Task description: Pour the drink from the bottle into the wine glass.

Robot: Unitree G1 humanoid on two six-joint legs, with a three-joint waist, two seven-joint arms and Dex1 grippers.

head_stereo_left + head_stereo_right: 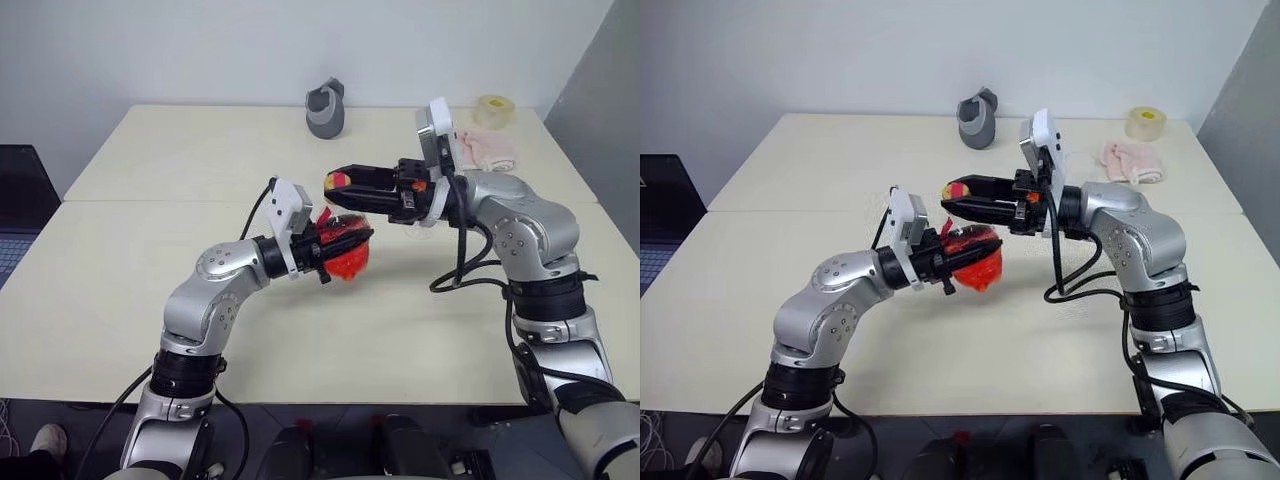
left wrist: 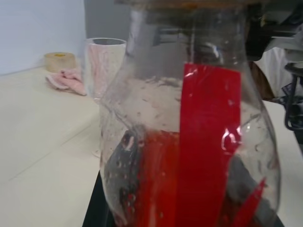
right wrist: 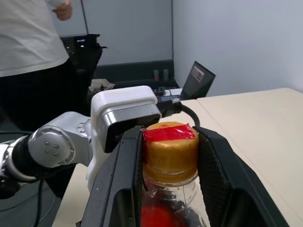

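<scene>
My left gripper (image 1: 335, 247) is shut on the bottle (image 1: 350, 262), a small clear bottle held upright above the table. The red drink (image 1: 975, 268) fills its lower part, and a red label (image 2: 208, 142) runs down its side. From the right, my right gripper (image 1: 340, 184) lies level, and its two black fingers (image 3: 124, 184) press both sides of the yellowish cap (image 3: 170, 149). The wine glass (image 2: 104, 66) stands on the table just behind the bottle, towards the right arm.
A grey jug-like object (image 1: 327, 108) stands at the back middle of the cream table (image 1: 150, 160). A tape roll (image 1: 494, 110) and a pink cloth (image 1: 487, 150) lie at the back right. A laptop (image 1: 20, 200) sits off the left edge. A person (image 3: 28, 38) stands near the front left of the table.
</scene>
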